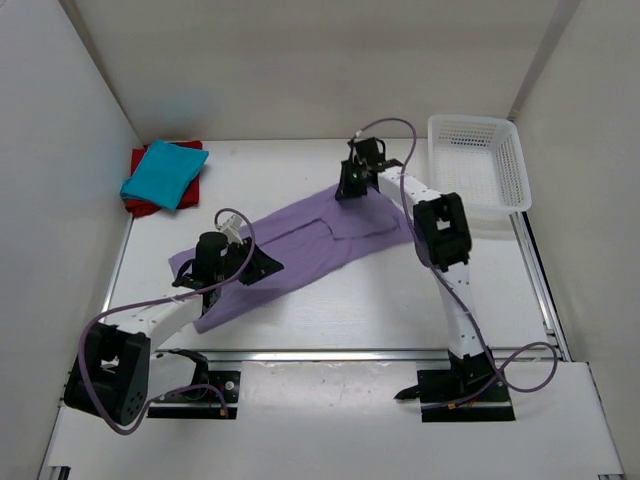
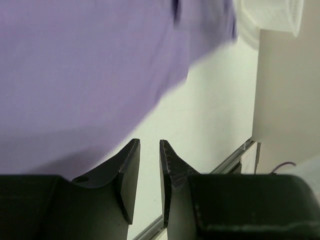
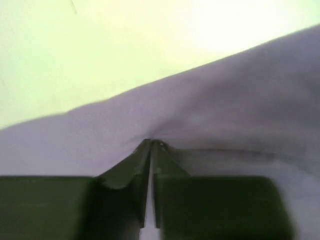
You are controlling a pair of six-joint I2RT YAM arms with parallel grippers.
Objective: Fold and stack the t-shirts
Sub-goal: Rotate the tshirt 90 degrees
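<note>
A lavender t-shirt (image 1: 300, 245) lies partly folded in a diagonal across the middle of the table. At the back left, a folded teal t-shirt (image 1: 163, 172) rests on a dark red t-shirt (image 1: 140, 203). My right gripper (image 1: 349, 190) is at the lavender shirt's far edge. In the right wrist view it (image 3: 151, 143) is shut, with the purple cloth (image 3: 225, 100) puckered at its tips. My left gripper (image 1: 262, 268) hovers over the shirt's near left part. In the left wrist view it (image 2: 149, 142) stands open, bare table showing between its fingers and the purple cloth (image 2: 85, 65) beyond them.
A white lattice basket (image 1: 470, 125) stands at the back right, and its corner shows in the left wrist view (image 2: 272, 15). White walls close in the table on the left, back and right. A metal rail (image 1: 350, 353) runs along the near edge.
</note>
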